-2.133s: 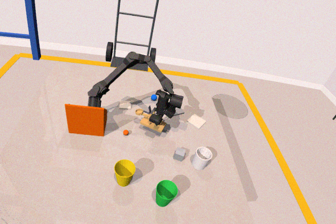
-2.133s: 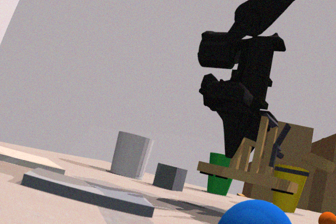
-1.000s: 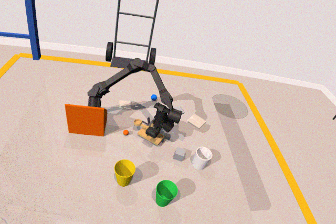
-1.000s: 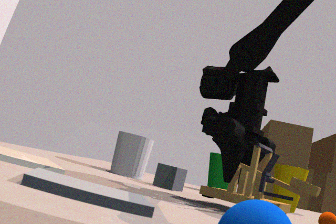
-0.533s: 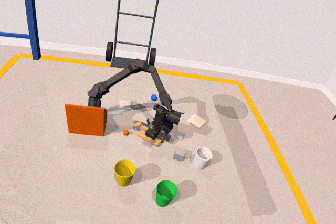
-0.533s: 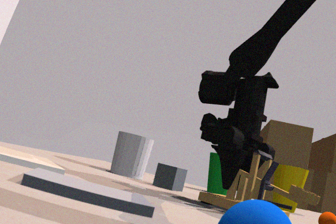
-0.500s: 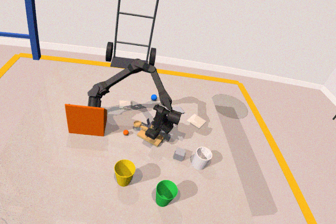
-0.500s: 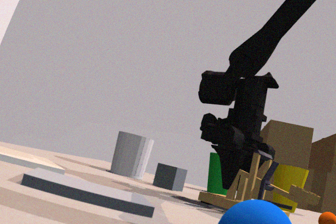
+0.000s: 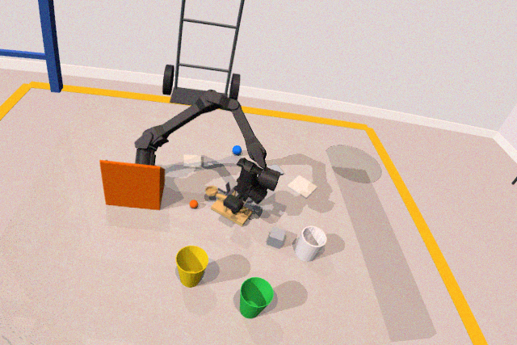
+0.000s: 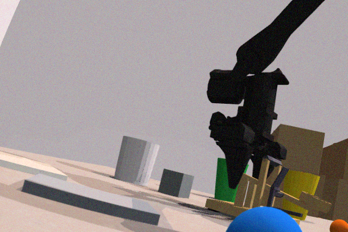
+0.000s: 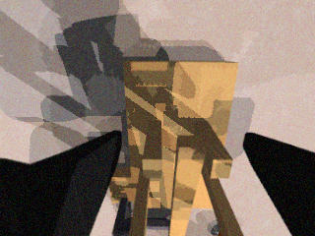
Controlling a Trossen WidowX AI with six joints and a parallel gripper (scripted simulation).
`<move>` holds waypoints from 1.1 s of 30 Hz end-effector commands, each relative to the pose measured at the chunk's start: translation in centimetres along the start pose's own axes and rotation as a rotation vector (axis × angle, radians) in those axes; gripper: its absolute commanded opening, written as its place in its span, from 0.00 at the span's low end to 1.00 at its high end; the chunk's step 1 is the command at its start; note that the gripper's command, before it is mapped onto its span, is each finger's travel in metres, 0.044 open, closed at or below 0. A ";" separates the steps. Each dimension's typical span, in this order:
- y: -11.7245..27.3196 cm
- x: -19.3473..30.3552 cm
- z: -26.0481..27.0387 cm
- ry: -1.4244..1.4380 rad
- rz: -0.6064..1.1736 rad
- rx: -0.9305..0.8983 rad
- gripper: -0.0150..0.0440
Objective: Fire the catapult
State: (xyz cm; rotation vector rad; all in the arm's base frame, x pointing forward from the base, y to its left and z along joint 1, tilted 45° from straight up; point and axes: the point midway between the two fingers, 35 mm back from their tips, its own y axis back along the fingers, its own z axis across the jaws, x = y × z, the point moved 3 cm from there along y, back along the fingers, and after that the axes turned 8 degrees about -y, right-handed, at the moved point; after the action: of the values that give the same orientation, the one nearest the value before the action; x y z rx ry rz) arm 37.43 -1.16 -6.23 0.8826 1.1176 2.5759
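Note:
The wooden catapult stands on the floor, its spoon end toward the orange ball. No ball shows in the spoon. My gripper is open, pointing down, with its fingers on either side of the catapult's frame and a gap to it in the wrist view. The white mug stands upright beyond the catapult's far end. A blue ball lies on the floor behind the catapult. The arm hides part of the catapult in the top view.
A grey block stands between catapult and mug. A yellow cup and a green cup stand in front. An orange panel is near the arm's base. Flat tiles lie behind, one pale, one grey.

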 end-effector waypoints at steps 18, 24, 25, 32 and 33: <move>4.0 0.0 -0.2 0.002 -0.022 -0.012 1.00; 3.6 0.0 -0.2 0.002 -0.022 -0.012 1.00; 3.5 0.0 -0.2 0.002 -0.022 -0.012 1.00; 2.4 -0.1 -0.2 0.002 -0.022 -0.012 1.00; 2.2 -0.1 -0.2 0.002 -0.022 -0.012 1.00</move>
State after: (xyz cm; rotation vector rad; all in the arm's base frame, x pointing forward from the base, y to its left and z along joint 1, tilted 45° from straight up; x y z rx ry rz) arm 37.65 -3.32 -4.34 0.8467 1.1102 2.5608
